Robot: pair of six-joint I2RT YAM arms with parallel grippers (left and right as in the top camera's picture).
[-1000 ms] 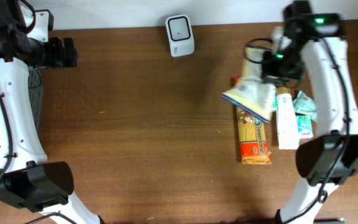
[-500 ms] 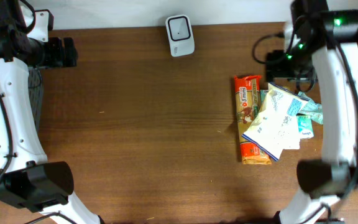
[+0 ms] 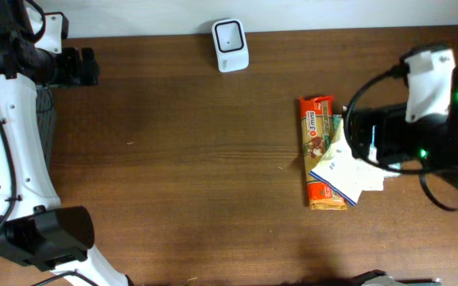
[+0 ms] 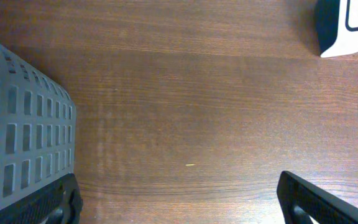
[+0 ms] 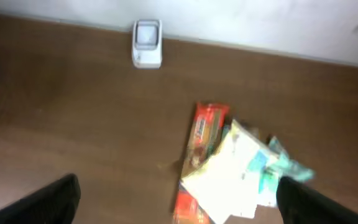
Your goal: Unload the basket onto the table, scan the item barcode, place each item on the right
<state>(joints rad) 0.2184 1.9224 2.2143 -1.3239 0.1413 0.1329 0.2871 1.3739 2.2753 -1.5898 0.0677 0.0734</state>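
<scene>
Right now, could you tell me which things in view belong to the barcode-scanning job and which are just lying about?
For the job:
- white scanner at the table's far edge
- white pouch, orange packet and teal packet, piled together

Lying about, as far as I can tell:
- grey perforated basket on the left side

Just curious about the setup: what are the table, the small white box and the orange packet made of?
Table: wood or wood-look laminate, matte, with visible grain. White box: likely smooth moulded plastic, given its rounded corners. Orange packet: probably thin printed plastic film, though not certain.
</scene>
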